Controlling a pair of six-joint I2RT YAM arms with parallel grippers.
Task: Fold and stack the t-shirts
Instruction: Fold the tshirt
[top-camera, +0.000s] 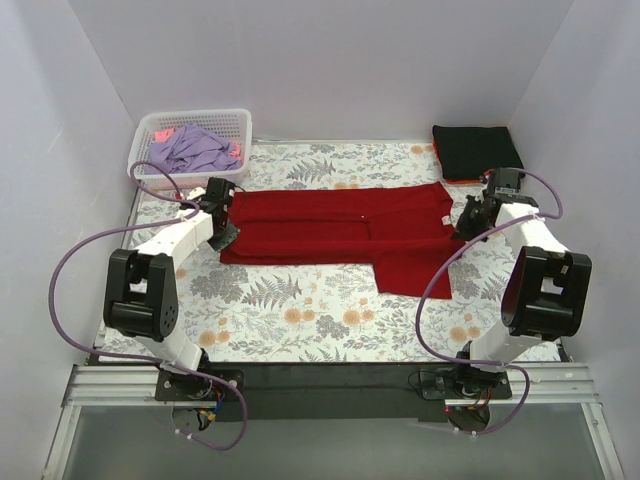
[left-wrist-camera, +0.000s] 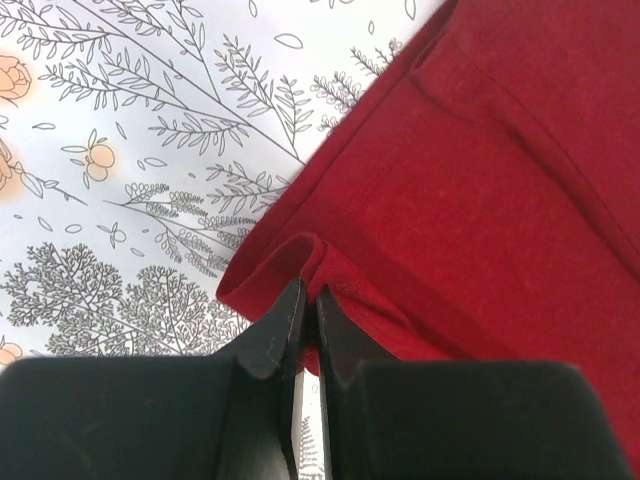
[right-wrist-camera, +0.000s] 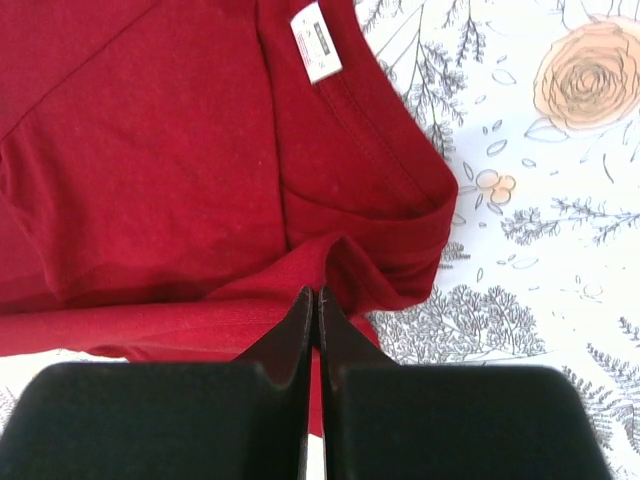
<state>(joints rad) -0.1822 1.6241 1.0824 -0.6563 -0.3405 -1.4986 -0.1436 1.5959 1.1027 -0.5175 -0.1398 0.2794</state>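
A deep-red t-shirt lies lengthwise across the floral cloth, partly folded, one sleeve sticking out toward the front at the right. My left gripper is shut on its hem corner at the left end; in the left wrist view the red fabric bunches between the closed fingertips. My right gripper is shut on the shirt's neck end at the right; in the right wrist view a pinched fold of the shirt rises between the fingertips, near the white neck label.
A white lattice basket at the back left holds lavender and pink shirts. A folded black shirt lies on an orange-red one at the back right. White walls stand on three sides.
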